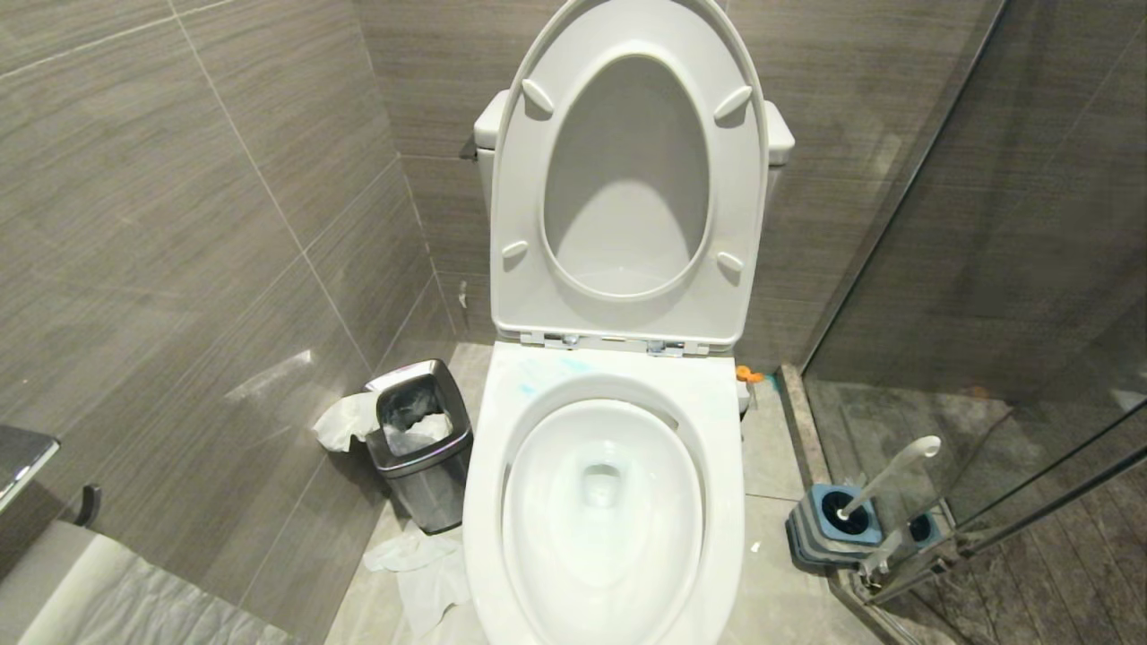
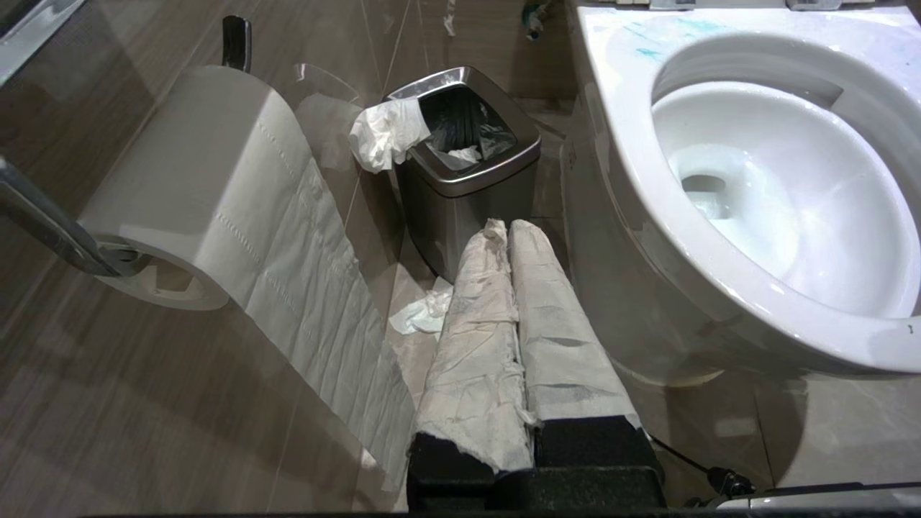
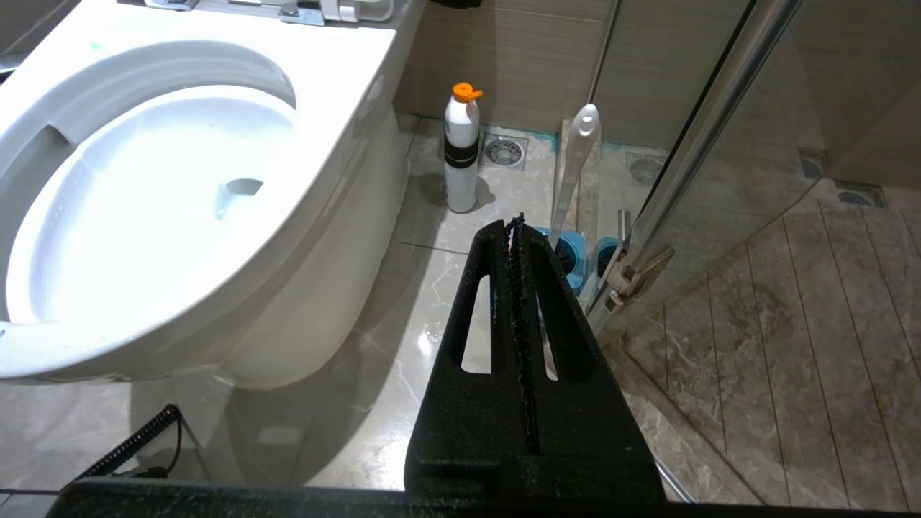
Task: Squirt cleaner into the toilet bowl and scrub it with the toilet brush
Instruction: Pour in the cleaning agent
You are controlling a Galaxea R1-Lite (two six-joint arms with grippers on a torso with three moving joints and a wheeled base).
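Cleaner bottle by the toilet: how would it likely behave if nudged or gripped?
The cleaner stands tall and narrow on glossy floor tile, so a sideways push would probably tip it rather than slide it. Its smooth white plastic looks fairly slippery. Once down, the round body could well roll.

Head camera looks down; both low wrist cameras flank the shared toilet bowl [image 1: 602, 502].

One toilet bowl [image 1: 618, 502], one cleaner [image 3: 461, 151], one toilet brush [image 1: 887, 475], one bin [image 1: 421, 439], one paper roll [image 2: 194, 180]
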